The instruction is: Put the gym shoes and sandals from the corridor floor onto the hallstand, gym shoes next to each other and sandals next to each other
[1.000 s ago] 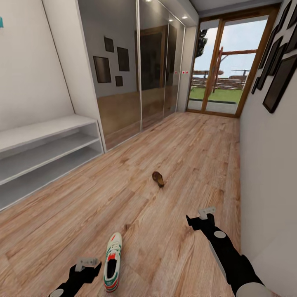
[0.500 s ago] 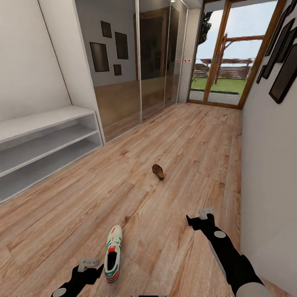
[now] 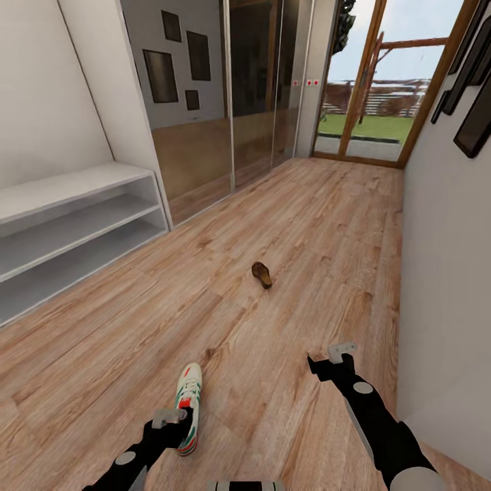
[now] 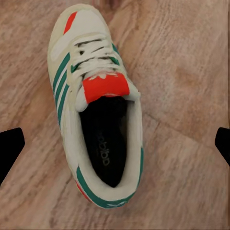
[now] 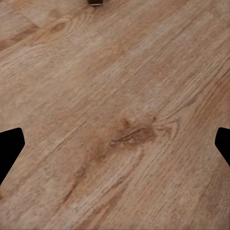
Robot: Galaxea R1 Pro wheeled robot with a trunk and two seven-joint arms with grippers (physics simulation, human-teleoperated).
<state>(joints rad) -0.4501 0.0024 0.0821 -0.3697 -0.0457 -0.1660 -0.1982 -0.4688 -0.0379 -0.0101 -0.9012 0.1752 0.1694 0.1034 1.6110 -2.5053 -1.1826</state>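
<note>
Left wrist view: spread-wide left gripper (image 4: 115,143) above laced cream gym shoe (image 4: 96,103) on wood-grain floor (image 4: 187,72).

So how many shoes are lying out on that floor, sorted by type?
Gym shoes: 1, white with green stripes, under the left fingers
Sandals: 1, dark brown, farther down the corridor floor
Total: 2

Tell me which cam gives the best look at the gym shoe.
Left wrist view: the gym shoe shows whole from above, laces, red tongue patch and green stripes clear. Head view has it small, heel end partly behind the left pincer.
</note>
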